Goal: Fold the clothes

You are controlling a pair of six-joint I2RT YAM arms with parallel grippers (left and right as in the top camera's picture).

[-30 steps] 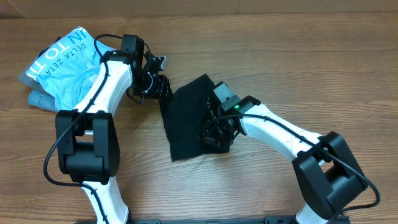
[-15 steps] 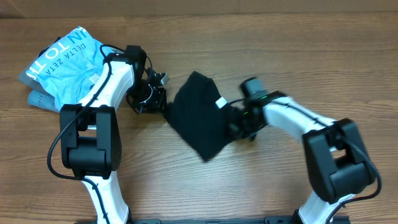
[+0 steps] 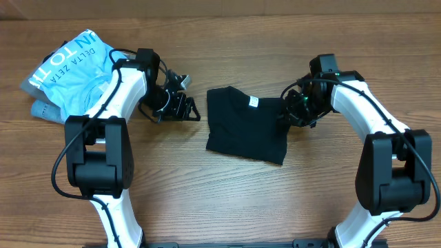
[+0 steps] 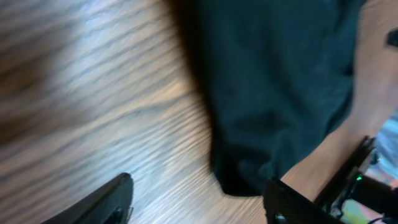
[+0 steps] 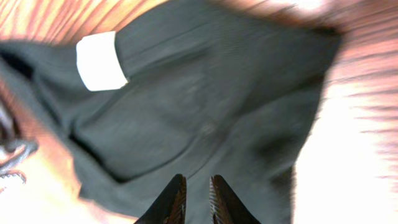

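Wood tabletop (image 3: 227, 200), both arms bent inward and low over it. Black clothes (image 3: 244, 127) flat between tools: just beside left tool (image 3: 187, 110), spread wide, empty; under right tool (image 3: 288, 117), fingers nearly together, grip unclear. Light blue shirt (image 3: 69, 65) behind left arm.

The light blue shirt (image 3: 72, 69), bunched at the far left of the tabletop (image 3: 310, 200), carries white lettering. A smaller line reads "DELTA ZETA", and beside it larger capitals show "N TO T" (the rest of that line runs into the folds and cannot be read). The black garment (image 3: 244, 127) has a small white neck label (image 3: 252, 102); any writing on it is too small or blurred to make out.
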